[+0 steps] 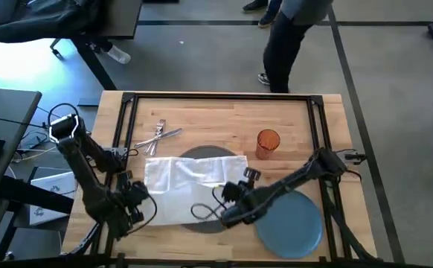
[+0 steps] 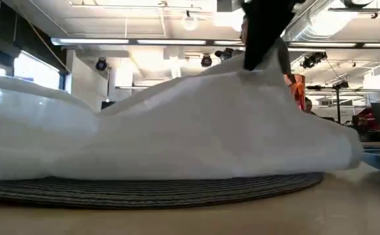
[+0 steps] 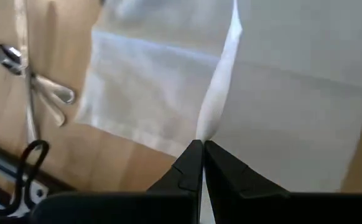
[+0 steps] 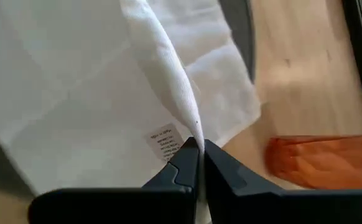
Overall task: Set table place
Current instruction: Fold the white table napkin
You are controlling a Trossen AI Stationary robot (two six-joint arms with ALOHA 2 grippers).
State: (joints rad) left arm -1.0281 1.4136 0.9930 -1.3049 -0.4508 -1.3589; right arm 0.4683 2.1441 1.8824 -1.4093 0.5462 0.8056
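Note:
A white cloth napkin (image 1: 190,182) lies spread over the round dark grey woven place (image 1: 215,152) on the table (image 1: 224,115). My left gripper (image 1: 143,207) is shut on the napkin at its near left part. My right gripper (image 1: 210,213) is shut on it near its right edge. In the low view the napkin (image 2: 177,124) covers the place (image 2: 177,189) and rises to a peak under a dark gripper (image 2: 262,39). The blue plate (image 1: 291,222), orange cup (image 1: 267,143) and cutlery (image 1: 161,136) rest on the wood. My left gripper pinches a raised ridge of the napkin (image 3: 207,121) between its two fingertips (image 3: 190,158), slanting down from the table's near left. The ridge runs away from the fingers. The cloth on either side of it lies flat. My right gripper pinches a raised fold of the napkin (image 4: 190,121) between its two fingertips (image 4: 187,158), beside a sewn-in label (image 4: 162,142). It comes from the table's near right side, slanting down. The fold stands up from the cloth, which otherwise lies on the place.
A person (image 1: 291,41) stands beyond the table's far edge. The black metal frame (image 1: 224,97) rims the tabletop. The blue plate lies right beside my right arm at the near right. Bare wood shows at the far middle between cutlery and cup.

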